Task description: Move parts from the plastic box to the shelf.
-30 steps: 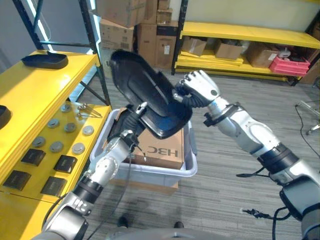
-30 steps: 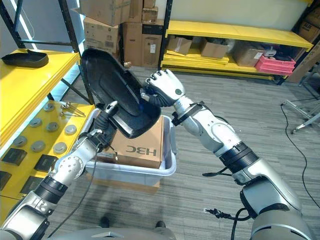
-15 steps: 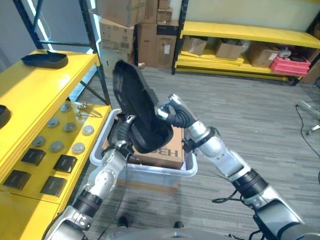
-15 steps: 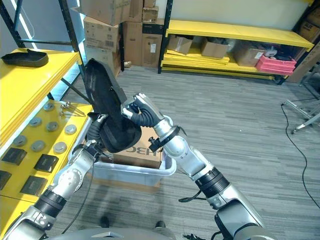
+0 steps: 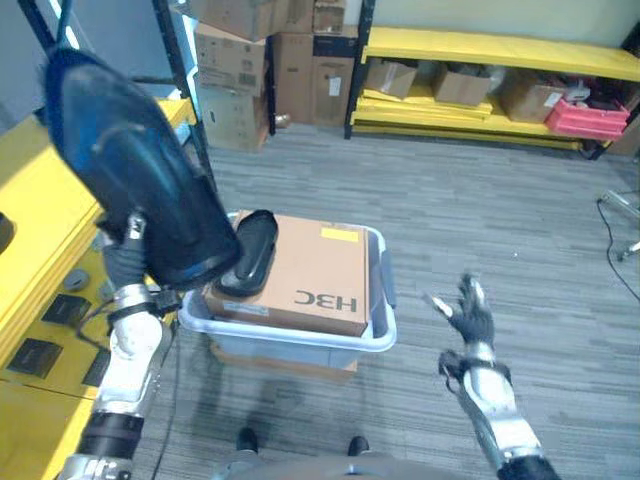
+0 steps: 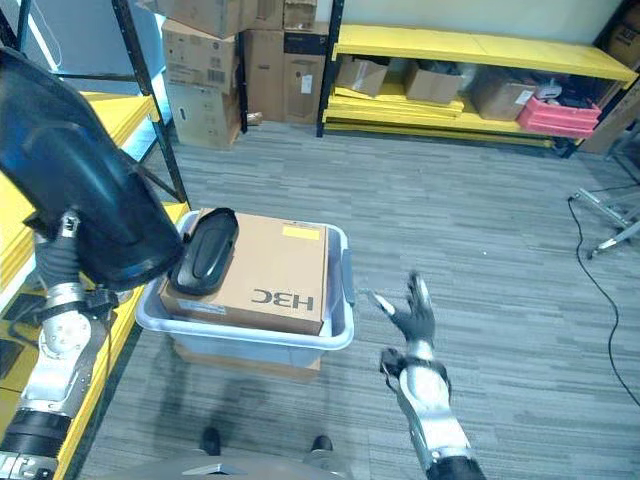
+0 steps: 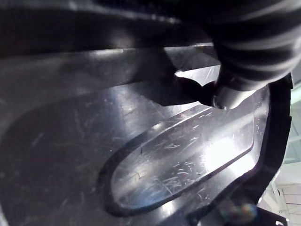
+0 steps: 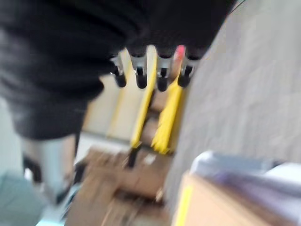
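The left hand (image 5: 128, 262) carries a large black moulded plastic part (image 5: 135, 170) raised well above its wrist, the part's long axis slanting up and away toward the robot's left, over the edge of the yellow shelf (image 5: 30, 215). In the left wrist view the part's glossy, scratched inner face (image 7: 141, 155) lies right against the hand, with one finger (image 7: 228, 96) pressed onto it; the rest of the fingers are hidden behind the part, so the grip cannot be read for certain. The shelf lies directly to the outer side of this hand, so the left arm is plainly the nearer one for setting the part down, and the move looks to turn on swinging that long axis flat onto the shelf top.

A smaller black part (image 5: 248, 253) rests on the cardboard box (image 5: 305, 272) inside the grey plastic box (image 5: 372, 338), just inward of the left hand. The right hand (image 5: 470, 312) is well apart on the other side of the box, fingers spread and holding nothing. The shelf surface below the raised part is mostly covered by it
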You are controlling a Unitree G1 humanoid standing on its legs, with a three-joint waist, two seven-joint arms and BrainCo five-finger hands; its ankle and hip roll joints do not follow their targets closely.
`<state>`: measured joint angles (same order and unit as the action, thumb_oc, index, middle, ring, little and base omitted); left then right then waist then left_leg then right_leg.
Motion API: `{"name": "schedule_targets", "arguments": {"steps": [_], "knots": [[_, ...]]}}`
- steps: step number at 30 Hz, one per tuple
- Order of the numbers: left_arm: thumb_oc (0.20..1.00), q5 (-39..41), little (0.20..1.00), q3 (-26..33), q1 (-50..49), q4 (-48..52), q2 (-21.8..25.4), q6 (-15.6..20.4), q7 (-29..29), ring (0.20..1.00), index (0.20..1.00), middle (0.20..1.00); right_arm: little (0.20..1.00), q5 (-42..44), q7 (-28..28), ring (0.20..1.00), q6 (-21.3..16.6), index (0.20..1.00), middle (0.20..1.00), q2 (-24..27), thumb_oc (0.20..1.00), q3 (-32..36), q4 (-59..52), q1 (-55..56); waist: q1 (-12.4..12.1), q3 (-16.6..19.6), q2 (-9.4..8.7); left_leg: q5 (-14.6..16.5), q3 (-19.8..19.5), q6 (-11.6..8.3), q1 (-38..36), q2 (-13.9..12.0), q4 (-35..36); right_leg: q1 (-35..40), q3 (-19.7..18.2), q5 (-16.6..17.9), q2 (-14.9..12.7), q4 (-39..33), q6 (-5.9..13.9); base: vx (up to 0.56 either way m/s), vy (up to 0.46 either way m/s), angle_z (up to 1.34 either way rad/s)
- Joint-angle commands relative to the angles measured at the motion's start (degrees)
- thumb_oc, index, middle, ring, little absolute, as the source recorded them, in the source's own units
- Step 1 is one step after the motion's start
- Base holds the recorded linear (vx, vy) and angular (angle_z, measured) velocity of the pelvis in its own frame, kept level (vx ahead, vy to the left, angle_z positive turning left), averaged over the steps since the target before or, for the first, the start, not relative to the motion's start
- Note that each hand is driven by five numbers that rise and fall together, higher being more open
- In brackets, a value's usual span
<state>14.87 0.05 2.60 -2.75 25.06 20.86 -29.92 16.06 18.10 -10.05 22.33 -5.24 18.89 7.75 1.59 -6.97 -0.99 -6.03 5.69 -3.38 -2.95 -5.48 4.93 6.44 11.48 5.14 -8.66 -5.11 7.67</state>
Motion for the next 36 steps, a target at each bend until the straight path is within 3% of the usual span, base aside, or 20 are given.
{"name": "schedule_targets", "arguments": {"steps": [1, 3, 10, 11, 12, 13, 14, 16, 18, 19, 22, 26, 28, 29, 30, 31, 32, 34, 36], "knots": [[0.200, -5.52, 0.200, 0.90, 6.24, 2.36, 3.59, 8.19, -2.17, 0.200, 0.200, 0.200, 1.000, 0.28, -6.35, 1.000, 3.23, 1.000, 1.000, -0.72, 1.000, -3.79, 0.64, -4.36, -0.60, 0.15, -0.37, 4.35, 0.57, -1.70, -3.43, -2.19, 0.07, 2.09, 2.16, -2.65, -2.30, 0.46, 0.49, 0.03, -0.041, 0.05], [0.200, -4.23, 0.200, 2.43, 5.05, 3.75, 3.97, 8.72, -1.50, 0.200, 0.200, 0.200, 1.000, -1.55, -7.88, 1.000, 0.52, 1.000, 1.000, -1.10, 1.000, -5.75, 11.65, -4.70, -1.97, -0.31, -0.22, 4.10, -0.40, -2.05, -3.44, -2.46, 0.07, 2.70, 3.15, -3.10, -2.18, 0.69, -0.03, 0.03, -0.063, 0.12], [0.200, -5.52, 0.200, 4.58, 1.07, 10.49, 2.01, 6.86, -2.71, 0.200, 0.200, 0.200, 1.000, -3.44, -12.08, 1.000, 5.17, 1.000, 1.000, -4.36, 1.000, -7.99, 38.06, -7.17, -7.76, -2.19, 1.06, 2.32, -5.94, -3.33, -1.35, -2.87, 0.07, 3.65, 6.56, -5.13, -1.53, 2.52, -1.84, 0.02, -0.026, 0.34], [0.200, -7.05, 0.200, 5.41, -0.17, 12.88, 1.39, 5.59, -3.03, 0.200, 0.200, 0.200, 1.000, -8.99, -14.96, 1.000, 7.32, 1.000, 1.000, -5.39, 1.000, -8.07, 42.81, -7.55, -9.53, -3.26, 1.83, 1.15, -5.51, -4.24, -0.30, -3.53, 0.07, 4.09, 9.10, -6.25, -1.71, 3.83, -2.23, -0.03, 0.052, 0.75], [0.200, -6.94, 0.200, 5.55, -0.26, 13.18, 1.28, 5.72, -2.39, 0.200, 0.200, 0.200, 1.000, -9.75, -14.96, 1.000, 7.07, 1.000, 1.000, -5.57, 1.000, -8.36, 43.67, -7.48, -9.83, -3.52, 2.01, 0.34, -4.52, -4.39, 0.37, -3.87, 0.07, 4.08, 10.24, -6.13, -1.89, 4.09, -2.25, -0.04, 0.094, 0.79], [0.200, -8.99, 0.200, 5.63, -0.25, 13.47, 1.21, 5.31, -1.02, 0.200, 0.200, 0.200, 1.000, -13.90, -15.42, 1.000, 5.37, 1.000, 1.000, -6.07, 1.000, -9.68, 45.09, -7.14, -10.06, -4.39, 2.44, -1.23, -0.13, -5.18, 1.39, -5.44, -0.09, 4.97, 14.25, -6.84, -2.37, 5.27, -2.20, -0.04, 0.073, 1.31], [0.200, -9.17, 0.200, 5.47, -0.07, 13.37, 1.22, 5.42, -0.32, 0.200, 0.200, 0.200, 1.000, -14.52, -15.75, 1.000, 5.48, 1.000, 1.000, -6.11, 1.000, -10.07, 45.21, -7.14, -9.94, -4.51, 2.49, -1.58, 1.15, -5.31, 1.56, -5.82, -0.20, 5.13, 15.29, -6.92, -2.51, 5.60, -2.14, -0.05, 0.127, 1.43], [0.200, -8.55, 0.200, 4.16, 1.77, 12.13, 1.49, 6.59, 2.25, 0.200, 0.200, 0.200, 1.000, -14.57, -16.07, 1.000, 4.42, 1.000, 1.000, -5.78, 1.000, -13.41, 45.23, -7.60, -8.99, -4.70, 2.68, -3.09, 12.03, -6.44, 1.52, -8.38, -0.76, 6.34, 21.33, -7.91, -3.50, 7.61, -1.19, 0.02, 0.145, 1.65], [0.200, -9.08, 0.200, 3.11, 2.67, 11.53, 1.88, 7.40, 2.10, 0.200, 0.200, 0.200, 1.000, -11.17, -15.64, 1.000, 4.79, 1.000, 1.000, -5.43, 1.000, -14.79, 44.93, -8.69, -8.27, -4.55, 2.73, -4.27, 17.11, -6.43, 1.75, -9.18, -0.89, 6.38, 23.83, -7.55, -4.07, 8.41, -0.81, 0.06, 0.238, 2.47], [0.200, -12.36, 0.200, 2.83, 2.99, 11.66, 3.02, 7.03, -1.14, 0.200, 0.200, 0.200, 1.000, -8.78, -15.71, 1.000, 5.28, 1.000, 1.000, -5.06, 1.000, -14.98, 45.57, -9.82, -9.20, -4.24, 2.82, -4.28, 16.10, -6.02, 3.04, -8.34, -0.93, 6.81, 23.84, -8.37, -4.78, 9.67, -0.53, 0.12, 0.320, 2.56], [0.200, -15.51, 0.200, 3.27, 2.56, 12.25, 4.55, 7.07, -2.40, 0.200, 0.200, 0.200, 1.000, -5.73, -14.77, 1.000, 5.87, 1.000, 1.000, -4.86, 1.000, -12.92, 47.35, -10.72, -10.74, -3.59, 2.76, -3.94, 15.18, -4.97, 4.10, -7.11, -1.05, 8.37, 23.87, -9.27, -6.10, 11.03, 0.04, 0.16, 0.234, 0.54], [0.200, -16.51, 0.200, 2.64, 4.00, 13.41, 7.08, 6.21, -1.55, 0.200, 0.200, 0.200, 1.000, 1.44, -12.92, 1.000, 4.10, 1.000, 1.000, -4.96, 1.000, -8.46, 48.63, -11.16, -11.74, -2.69, 2.44, -2.20, 13.40, -2.07, 4.93, -3.23, -1.05, 9.24, 22.58, -7.54, -10.11, 16.96, 1.40, 0.15, 0.256, 0.39], [0.200, -16.36, 0.200, -0.23, 7.06, 14.08, 8.38, 3.98, -0.76, 0.200, 0.200, 0.200, 1.000, -1.28, -9.66, 1.000, 2.90, 1.000, 1.000, -5.14, 1.000, -6.03, 47.75, -11.67, -10.37, -2.74, 2.20, 0.40, 10.83, 1.00, 4.69, 1.72, -0.76, 6.72, 17.68, 0.13, -15.06, 27.38, 4.36, 0.27, 0.402, 0.90], [0.200, -16.42, 0.200, -2.76, 8.83, 13.89, 8.71, 3.13, -0.69, 0.200, 0.200, 0.200, 1.000, -6.48, -3.61, 1.000, 3.37, 1.000, 1.000, -5.22, 1.000, -5.84, 47.37, -11.89, -8.55, -3.00, 2.84, 0.10, 8.81, 2.67, 4.72, 3.05, -0.47, 2.93, 11.83, 2.41, -13.28, 31.73, 3.76, 0.26, 0.296, 1.19], [0.200, -16.04, 0.200, -4.71, 9.97, 13.40, 8.82, 3.04, -1.20, 0.200, 0.200, 0.200, 1.000, -6.05, -1.75, 1.000, 2.99, 1.000, 1.000, -5.04, 1.000, -6.17, 47.34, -12.01, -7.12, -2.92, 3.52, 0.12, 6.59, 2.96, 4.75, 3.18, -0.14, -0.99, 7.18, 1.39, -9.80, 34.15, 3.06, 0.16, 0.168, 1.30], [0.200, -16.05, 0.200, -4.73, 9.99, 13.38, 8.82, 3.05, -1.20, 0.200, 0.200, 0.200, 1.000, -6.05, -1.75, 1.000, 2.99, 1.000, 1.000, -5.05, 1.000, -6.15, 47.34, -12.00, -7.20, -2.83, 3.50, 0.12, 6.64, 2.96, 4.85, 3.18, -0.15, -1.16, 7.11, 1.36, -9.82, 34.23, 3.05, 0.25, 0.027, 1.06], [0.200, -15.85, 0.200, -9.36, 12.38, 12.75, 8.84, 2.18, -3.41, 0.200, 0.200, 0.200, 1.000, -5.02, 1.29, 1.000, 2.20, 1.000, 1.000, -5.06, 1.000, -6.94, 47.03, -12.86, -2.95, -3.11, 4.23, 0.59, 1.07, 3.57, 3.54, 4.42, 0.07, -7.35, -0.08, -1.68, -1.66, 31.50, 0.86, 0.20, -0.016, 0.97], [0.200, -14.72, 0.200, -10.99, 14.07, 12.51, 8.78, 1.61, -3.62, 0.200, 0.200, 0.200, 1.000, -7.85, 2.31, 1.000, 1.74, 1.000, 1.000, -5.32, 1.000, -7.09, 46.91, -13.51, -1.66, -2.96, 4.37, 1.27, -0.36, 3.49, 2.84, 4.63, 0.07, -9.58, -1.34, -0.81, -0.52, 25.24, 0.26, 0.22, -0.120, 0.99], [0.200, -13.80, 0.200, -11.83, 15.99, 12.91, 8.66, -0.25, -3.57, 0.200, 0.200, 0.200, 1.000, -9.00, 1.93, 1.000, 1.35, 1.000, 1.000, -5.44, 1.000, -7.48, 47.56, -13.46, 0.92, -3.97, 3.35, 5.15, -2.58, 3.56, 0.02, 5.72, 0.07, -14.48, -3.83, 3.40, -0.33, 13.49, 1.12, 0.25, -0.256, 0.47]]}}
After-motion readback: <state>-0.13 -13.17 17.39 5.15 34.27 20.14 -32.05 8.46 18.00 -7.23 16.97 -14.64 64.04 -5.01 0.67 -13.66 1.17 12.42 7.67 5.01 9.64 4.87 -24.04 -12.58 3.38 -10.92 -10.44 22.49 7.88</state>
